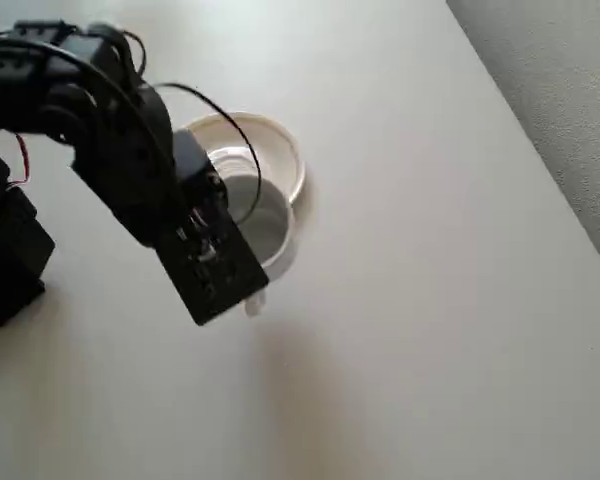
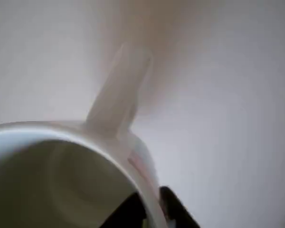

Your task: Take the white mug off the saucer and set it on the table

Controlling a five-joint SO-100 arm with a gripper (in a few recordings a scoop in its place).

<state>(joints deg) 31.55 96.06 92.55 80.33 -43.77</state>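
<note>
At the left of the overhead view the black arm [image 1: 90,130] is seen reaching rightward and down over the beige-grey surface [image 1: 430,300], with thin black and red cables looping off it. Its end effector [image 1: 242,262] is lowered onto the near side of the white mug [image 1: 268,225], the wrist block covering the mug's left part. The mug is seen from above, its open mouth facing up, and it overlaps the lower right portion of the saucer [image 1: 270,145], whose cream rim curves out behind and to the right of it; whether the mug's base is resting on the saucer, on the surface, or raised cannot be told from this angle. A small pale piece, possibly the mug's handle, pokes out just below the wrist block. At the far right of that view a strip of speckled grey floor [image 1: 570,100] is visible beyond the straight edge of the surface. In the wrist view the mug's rim [image 2: 61,137] and shadowed interior occupy the lower left, its loop handle [image 2: 118,90] projecting up and away over the pale surface. At the lower right the wall of the mug is pinched between two black fingers [image 2: 173,204], one inside and one outside, so the end effector is closed onto the mug's rim.
</note>
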